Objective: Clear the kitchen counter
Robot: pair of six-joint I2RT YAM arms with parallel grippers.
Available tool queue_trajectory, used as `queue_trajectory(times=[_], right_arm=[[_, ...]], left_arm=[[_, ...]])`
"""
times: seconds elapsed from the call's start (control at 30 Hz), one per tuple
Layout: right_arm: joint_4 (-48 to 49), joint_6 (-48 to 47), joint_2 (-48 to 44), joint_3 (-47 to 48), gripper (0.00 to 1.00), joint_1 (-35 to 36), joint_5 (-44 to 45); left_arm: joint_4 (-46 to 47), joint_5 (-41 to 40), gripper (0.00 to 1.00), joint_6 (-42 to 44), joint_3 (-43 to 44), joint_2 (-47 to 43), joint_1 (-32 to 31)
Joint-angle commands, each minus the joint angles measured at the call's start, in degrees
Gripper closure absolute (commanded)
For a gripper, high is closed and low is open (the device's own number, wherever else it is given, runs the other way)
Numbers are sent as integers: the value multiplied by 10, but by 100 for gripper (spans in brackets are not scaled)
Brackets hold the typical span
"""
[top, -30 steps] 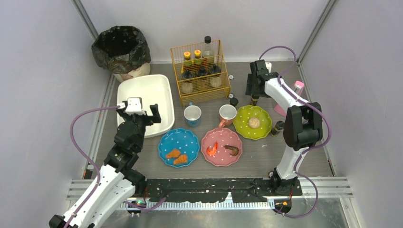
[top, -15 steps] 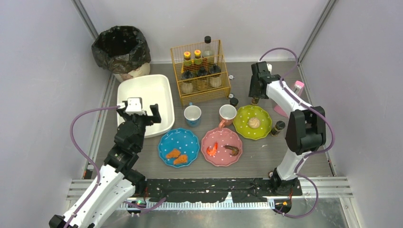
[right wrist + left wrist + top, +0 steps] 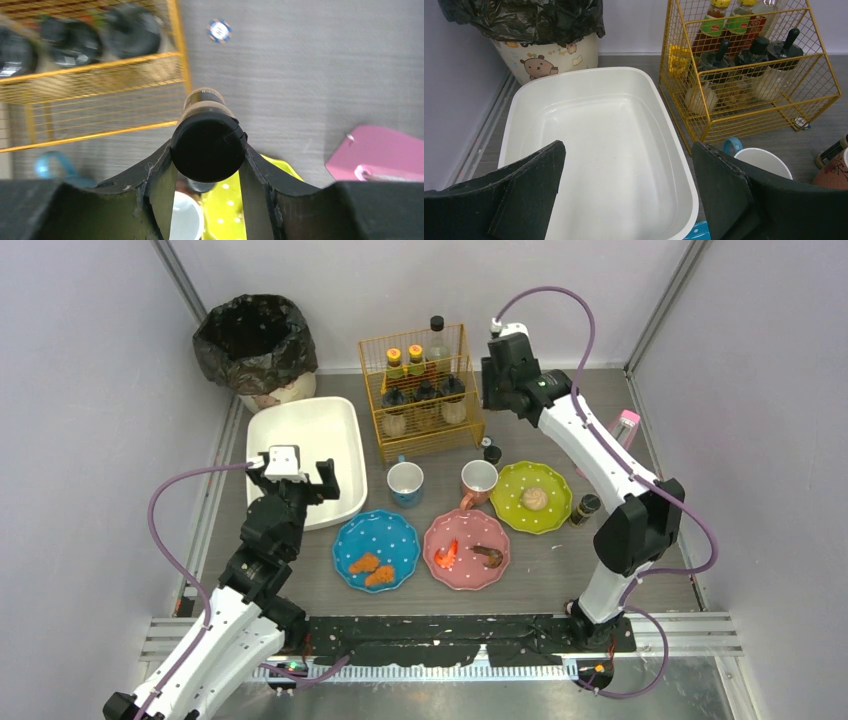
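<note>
Broadly, the kitchen counter [image 3: 560, 570] is a flat grey wood-grain top filling the floor of the pale lilac enclosure, from the metal rail at the near edge to the far wall, and it is crowded across its middle and far parts. At far left stands a bin [image 3: 255, 340] lined with a black bag, and just near of it lies a white tub [image 3: 300, 435]. The left gripper [image 3: 293, 478] hangs over the tub's near end, its jaws spread wide around nothing. A yellow wire rack [image 3: 420, 390] of bottles stands at far centre. The right gripper [image 3: 497, 380] is raised just beside the rack's right side, its jaws closed on a black-capped bottle [image 3: 208, 147] held upright, clear of the counter. Nearer lie three dotted plates: a blue plate [image 3: 375, 550] with two orange-brown pieces, a pink plate [image 3: 467, 550] with a red piece and a brown one, and a green plate [image 3: 532, 497] with a pale round lump. A white mug [image 3: 405, 483] and a pink mug [image 3: 479, 480] stand between the plates and the rack. A pink object [image 3: 627, 423] lies by the right wall, a small dark bottle [image 3: 585, 507] stands just right of the green plate, another bottle [image 3: 492, 453] stands just beyond the pink mug, and a bottle cap [image 3: 219, 30] lies right of the rack.
</note>
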Motion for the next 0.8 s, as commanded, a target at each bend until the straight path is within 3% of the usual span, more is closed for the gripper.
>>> queue_trajectory(times=[0.0,0.57,0.77], right_arm=[[-9,-25,8,92,75,39,10],[-11,-26,164,172,73,64,-16],[-16,-23,211,192,67,63,-5]], left_arm=[[14,7,1,-9,24,-2,0],[11,6,1,-9,23,-10,0],[10,5,1,-9,23,-11,0]])
